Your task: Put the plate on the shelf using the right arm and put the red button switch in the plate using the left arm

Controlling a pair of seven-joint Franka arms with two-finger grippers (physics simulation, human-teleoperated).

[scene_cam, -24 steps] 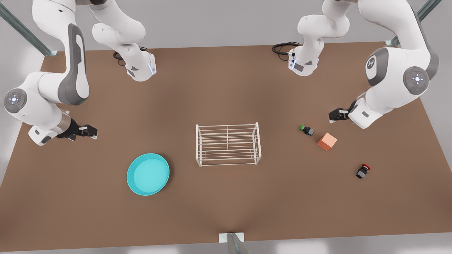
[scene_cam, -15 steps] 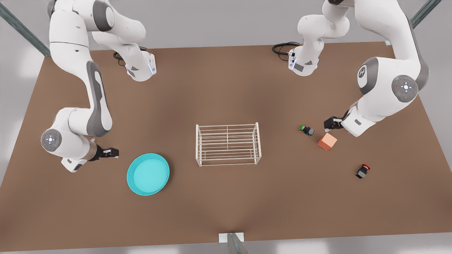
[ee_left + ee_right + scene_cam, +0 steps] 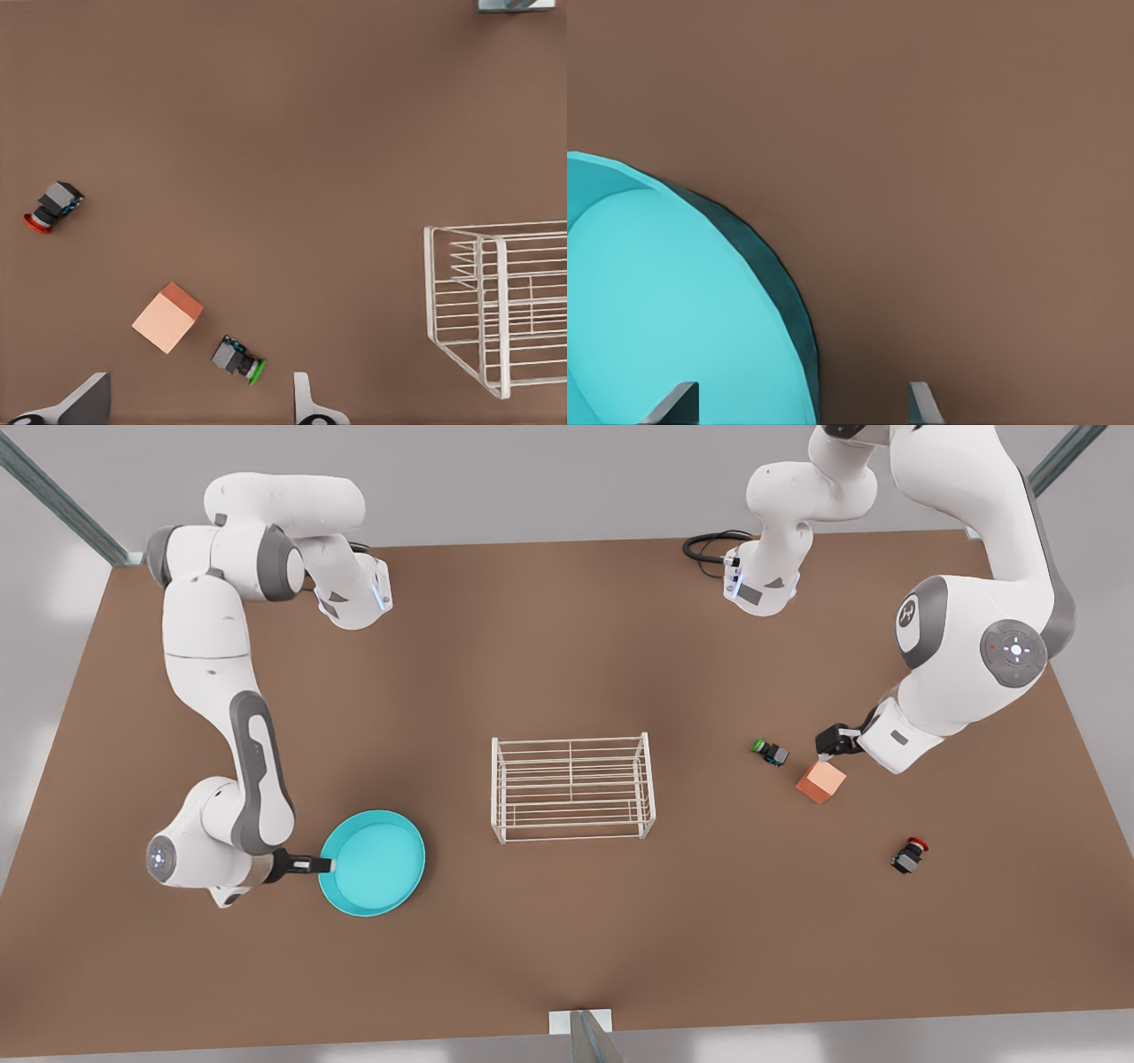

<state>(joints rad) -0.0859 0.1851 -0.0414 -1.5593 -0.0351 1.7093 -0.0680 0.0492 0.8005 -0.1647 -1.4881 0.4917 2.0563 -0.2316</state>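
Note:
The turquoise plate (image 3: 372, 863) lies flat on the table at the front view's left; its rim also crosses the right wrist view (image 3: 784, 301). My right gripper (image 3: 321, 864) is open at the plate's outer edge, with the rim between its fingers (image 3: 678, 403). The white wire shelf (image 3: 571, 739) stands mid-table with nothing on it (image 3: 502, 310). Toward the front view's right lies the red button switch (image 3: 910, 856) on its side (image 3: 51, 208). My left gripper (image 3: 833, 746) hovers open (image 3: 195, 412) above the orange-pink cube, well away from the red switch.
An orange-pink cube (image 3: 820, 780) and a green-capped switch (image 3: 771, 752) lie close together under the left gripper (image 3: 167, 317), (image 3: 238, 359). Black cables (image 3: 709, 545) sit by the arm bases at the back. Bare brown table (image 3: 567, 939) spreads in front of the shelf.
The right arm swung down and in toward the plate, bringing its gripper to the rim. The left gripper drifted slightly toward the cube. Nothing on the table moved.

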